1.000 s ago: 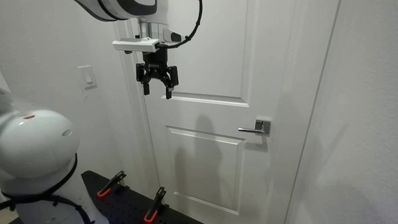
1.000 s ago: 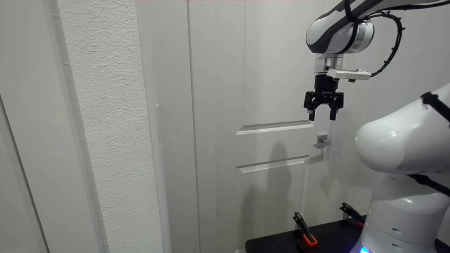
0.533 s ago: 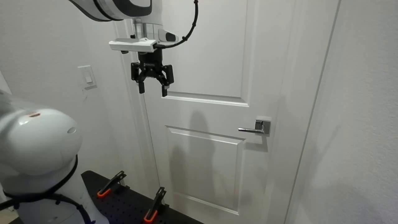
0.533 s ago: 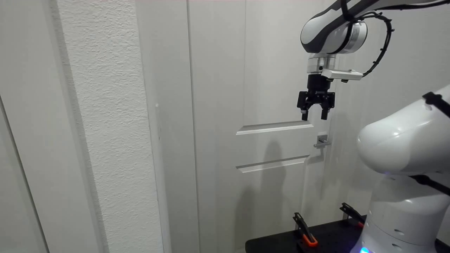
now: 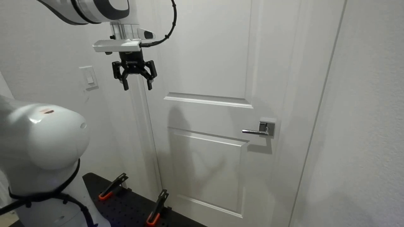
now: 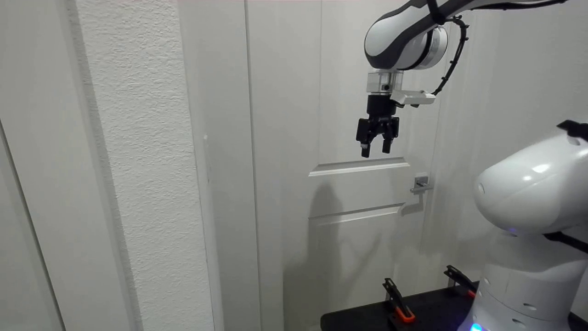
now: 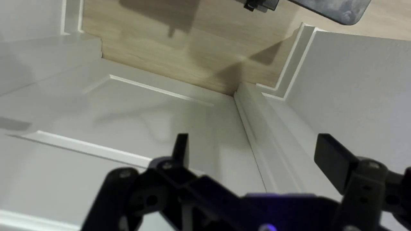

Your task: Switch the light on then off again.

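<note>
Both exterior views face door (image 5: 214, 116) (arm (image 6: 533, 184) shared); wrist view: down past gripper (image 7: 252, 144).

The switch (image 5: 90, 78) is white, as is the door (image 5: 217, 116); the handle (image 5: 268, 128) is silver. The claw (image 5: 137, 87) is black, the arm (image 6: 390, 37) white with dark grey. The clamps (image 5: 114, 185) are black and orange, the table (image 5: 127, 206) black and dotted. The floor (image 7: 205, 48) is tan, wood-grained.
</note>
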Robot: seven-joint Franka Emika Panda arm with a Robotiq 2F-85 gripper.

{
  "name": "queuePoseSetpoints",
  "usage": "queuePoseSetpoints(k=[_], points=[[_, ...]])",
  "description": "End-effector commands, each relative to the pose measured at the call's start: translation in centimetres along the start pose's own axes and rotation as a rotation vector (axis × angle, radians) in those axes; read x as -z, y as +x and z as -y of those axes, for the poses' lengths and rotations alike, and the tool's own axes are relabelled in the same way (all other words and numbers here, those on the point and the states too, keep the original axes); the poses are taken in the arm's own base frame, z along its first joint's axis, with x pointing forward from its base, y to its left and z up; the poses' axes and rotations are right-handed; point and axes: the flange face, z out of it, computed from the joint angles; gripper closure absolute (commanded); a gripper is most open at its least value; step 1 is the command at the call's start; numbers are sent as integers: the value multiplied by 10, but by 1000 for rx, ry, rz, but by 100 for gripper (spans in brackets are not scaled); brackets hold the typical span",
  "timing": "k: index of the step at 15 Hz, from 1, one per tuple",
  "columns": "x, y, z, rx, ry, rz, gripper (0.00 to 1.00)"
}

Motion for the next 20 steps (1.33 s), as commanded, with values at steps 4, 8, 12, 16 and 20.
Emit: queuePoseSetpoints(k=[4, 8, 12, 16, 20], points=[[8, 31, 63, 188, 1, -115, 0], [9, 48, 94, 271, 26, -211, 0], [2, 69, 121, 353, 72, -284, 0], [-8, 91, 146, 430, 124, -331, 0], [-16, 115, 171, 497, 164, -371, 0]])
